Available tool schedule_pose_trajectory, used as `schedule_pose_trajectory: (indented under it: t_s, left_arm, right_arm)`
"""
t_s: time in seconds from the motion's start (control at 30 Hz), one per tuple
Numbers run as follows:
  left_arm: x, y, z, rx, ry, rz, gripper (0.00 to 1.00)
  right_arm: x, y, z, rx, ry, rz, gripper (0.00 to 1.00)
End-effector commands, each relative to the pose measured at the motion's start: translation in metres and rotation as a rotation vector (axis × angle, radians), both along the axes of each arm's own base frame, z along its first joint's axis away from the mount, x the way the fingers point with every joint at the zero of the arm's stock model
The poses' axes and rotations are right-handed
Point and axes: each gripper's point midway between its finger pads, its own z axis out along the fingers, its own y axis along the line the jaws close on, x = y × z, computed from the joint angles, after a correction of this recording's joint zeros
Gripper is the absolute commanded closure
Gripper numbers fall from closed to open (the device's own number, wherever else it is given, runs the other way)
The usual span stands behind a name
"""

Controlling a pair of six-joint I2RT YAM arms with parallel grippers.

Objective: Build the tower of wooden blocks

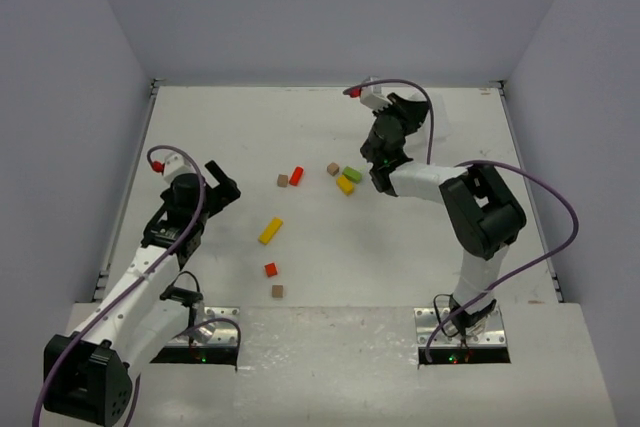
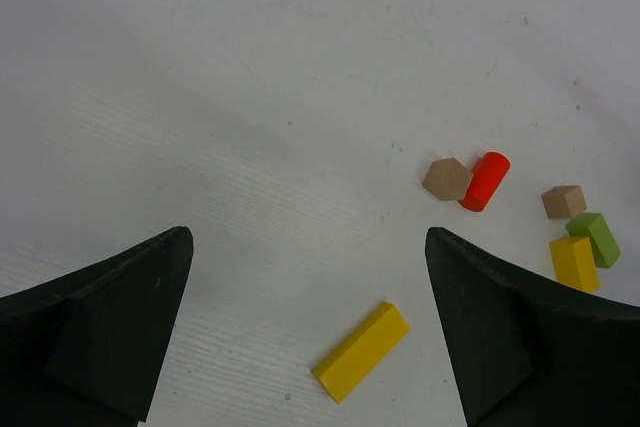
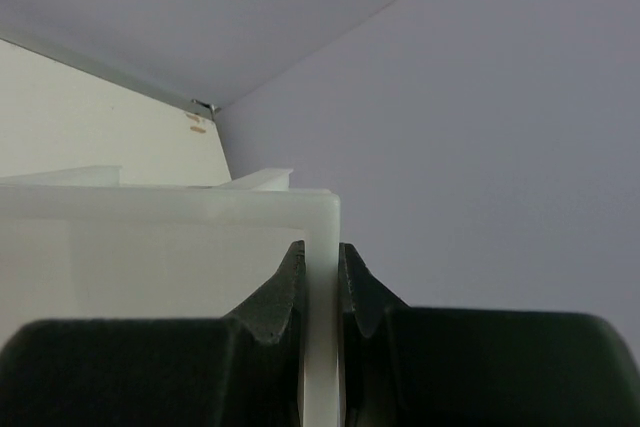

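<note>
No tower stands; the wooden blocks lie loose on the table. A long yellow block (image 1: 270, 230) (image 2: 361, 350) lies flat on the table, away from my left gripper's (image 1: 222, 185) (image 2: 308, 237) open, empty fingers, untouched. A brown block (image 1: 283, 181) (image 2: 447, 179) touches a red cylinder (image 1: 296, 175) (image 2: 484, 181). Further right lie a brown cube (image 1: 333, 169) (image 2: 563, 202), a green block (image 1: 352, 174) (image 2: 597, 237) and a short yellow block (image 1: 345, 184) (image 2: 574, 262), close together. My right gripper (image 1: 405, 105) (image 3: 322, 247) is raised near the back and shut on the wall of a translucent white plastic tray (image 3: 180, 237).
A small red cube (image 1: 270, 269) and a small brown block (image 1: 277, 291) lie nearer the arm bases. Grey walls close in the table on three sides. The tray is hard to make out in the top view.
</note>
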Motion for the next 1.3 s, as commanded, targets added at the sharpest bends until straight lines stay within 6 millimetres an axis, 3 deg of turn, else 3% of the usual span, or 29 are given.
schedule_pose_trajectory:
  t_s: [0.0, 0.1, 0.13, 0.17, 0.2, 0.27, 0.33, 0.4, 0.53, 0.63, 0.8, 0.93, 1.03, 1.17, 1.27]
  left_arm:
    - [0.026, -0.011, 0.041, -0.021, -0.111, -0.059, 0.00]
    - [0.031, -0.012, 0.041, -0.013, -0.093, -0.060, 0.00]
    - [0.032, -0.011, 0.040, -0.010, -0.091, -0.055, 0.00]
    - [0.035, -0.010, 0.041, -0.006, -0.093, -0.051, 0.00]
    - [0.038, -0.010, 0.042, -0.001, -0.095, -0.047, 0.00]
    - [0.041, -0.010, 0.045, 0.005, -0.093, -0.052, 0.00]
    - [0.043, -0.011, 0.045, 0.012, -0.083, -0.058, 0.00]
    - [0.042, -0.011, 0.042, 0.017, -0.076, -0.062, 0.00]
    - [0.041, -0.011, 0.040, 0.020, -0.087, -0.067, 0.00]
    - [0.044, -0.013, 0.045, 0.015, -0.118, -0.081, 0.00]
    - [0.044, -0.017, 0.048, 0.005, -0.127, -0.098, 0.00]
    - [0.044, -0.013, 0.047, 0.009, -0.130, -0.074, 0.00]
    - [0.045, -0.014, 0.046, 0.006, -0.125, -0.076, 0.00]
    - [0.045, -0.014, 0.040, 0.003, -0.110, -0.071, 0.00]
    - [0.046, -0.013, 0.039, 0.004, -0.103, -0.070, 0.00]
  right_arm:
    - [0.026, -0.020, 0.013, 0.139, -0.075, -0.058, 1.00]
    - [0.040, -0.023, -0.001, 0.239, -0.033, -0.082, 1.00]
    - [0.040, -0.025, -0.014, 0.172, 0.121, -0.092, 1.00]
    - [0.055, -0.016, -0.036, 0.413, 0.182, -0.017, 1.00]
    - [0.044, -0.006, -0.061, 0.778, 0.257, -0.046, 1.00]
    - [0.053, 0.023, -0.068, 1.110, 0.372, 0.108, 1.00]
    - [0.058, 0.039, -0.062, 1.238, 0.402, 0.227, 1.00]
    - [0.066, 0.038, -0.054, 1.265, 0.381, 0.254, 1.00]
    - [0.083, 0.027, -0.063, 1.301, 0.368, 0.224, 1.00]
    - [0.093, 0.018, -0.085, 1.417, 0.393, 0.196, 1.00]
    - [0.096, -0.015, -0.120, 1.513, 0.398, 0.088, 1.00]
    - [0.089, -0.040, -0.153, 1.474, 0.381, -0.034, 1.00]
    - [0.087, -0.051, -0.162, 1.457, 0.361, -0.080, 0.98]
    - [0.085, -0.058, -0.168, 1.447, 0.358, -0.105, 0.79]
    - [0.082, -0.061, -0.160, 1.427, 0.345, -0.094, 0.21]
